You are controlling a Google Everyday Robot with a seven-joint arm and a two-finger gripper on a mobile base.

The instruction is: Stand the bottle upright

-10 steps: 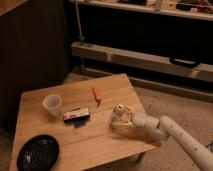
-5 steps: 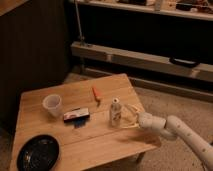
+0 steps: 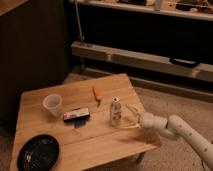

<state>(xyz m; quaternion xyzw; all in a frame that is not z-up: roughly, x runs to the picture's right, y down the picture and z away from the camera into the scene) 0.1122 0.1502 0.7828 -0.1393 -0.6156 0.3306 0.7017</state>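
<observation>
one white jointed robot arm point(image 3: 187, 134) reaches in over the right edge of the wooden tabletop point(image 3: 100, 137); its gripper point(image 3: 131, 118), fingers spread, sits just beside one small clear bottle point(image 3: 115, 111), upright near the right edge. one translucent plastic cup point(image 3: 52, 104) stands toward the left edge.

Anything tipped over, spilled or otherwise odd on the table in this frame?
Nothing stands out. The bottle stands upright, the gripper just to its right; the cup is upright too, with no spill visible on the table.
</observation>
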